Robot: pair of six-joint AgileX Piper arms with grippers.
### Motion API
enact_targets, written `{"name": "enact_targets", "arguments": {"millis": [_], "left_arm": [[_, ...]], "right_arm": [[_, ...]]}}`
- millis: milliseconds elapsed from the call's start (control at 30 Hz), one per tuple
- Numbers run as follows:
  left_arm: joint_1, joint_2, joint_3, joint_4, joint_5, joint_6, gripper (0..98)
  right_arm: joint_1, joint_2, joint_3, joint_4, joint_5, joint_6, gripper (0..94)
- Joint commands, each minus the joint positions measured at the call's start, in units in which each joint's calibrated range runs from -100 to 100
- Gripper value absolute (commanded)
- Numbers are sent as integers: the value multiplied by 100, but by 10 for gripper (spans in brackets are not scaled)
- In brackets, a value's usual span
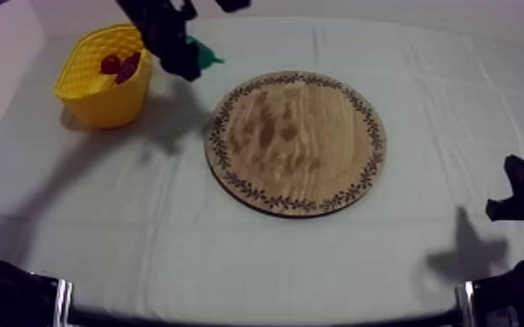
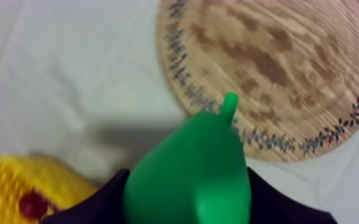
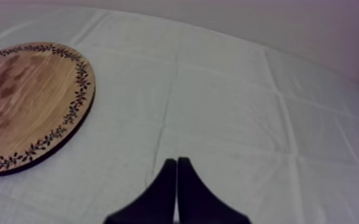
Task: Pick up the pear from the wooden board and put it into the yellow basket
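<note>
The left gripper grasped the pear by its broad end, aloft just right of the yellow basket, off the wooden board. Released here, it would likely fall short of the basket. Its stem pointed right, long axis roughly left-right. The right gripper stayed out of it, clenched empty.

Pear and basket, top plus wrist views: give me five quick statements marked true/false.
1. The pear lies on the wooden board. False: the left gripper holds it above the cloth, off the board.
2. The yellow basket holds a small red fruit. True.
3. The right gripper is open. False: its fingers lie together, shut on nothing.
4. The wooden board is bare. True.
5. The pear is inside the basket. False: it hangs between basket and board.
</note>
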State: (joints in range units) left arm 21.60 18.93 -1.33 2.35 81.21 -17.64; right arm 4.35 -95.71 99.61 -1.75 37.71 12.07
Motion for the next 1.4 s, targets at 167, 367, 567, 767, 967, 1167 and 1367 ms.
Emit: {"name": "enact_targets", "arguments": {"millis": [167, 367, 567, 767, 967, 1167, 1367], "left_arm": [[-234, -1732, 871, -353, 108, 781, 545], [-574, -2107, 876, -472, 85, 1384, 540], [-968, -1932, 509, -599, -44, 1654, 531], [-1204, -1389, 307, -671, -432, 1728, 521], [-1234, -578, 40, -717, -557, 1834, 513], [-1288, 400, -470, -794, -711, 1952, 509], [-1391, 1242, -1018, -901, -987, 2082, 494]], "right_arm": [[1, -5, 5, 2, -5, 2, 3], [1, -5, 5, 2, -5, 2, 3], [1, -5, 5, 2, -5, 5, 3], [1, -5, 5, 2, -5, 3, 3], [1, -5, 5, 2, -5, 2, 3], [1, -5, 5, 2, -5, 1, 3], [1, -5, 5, 2, -5, 2, 3]]}}
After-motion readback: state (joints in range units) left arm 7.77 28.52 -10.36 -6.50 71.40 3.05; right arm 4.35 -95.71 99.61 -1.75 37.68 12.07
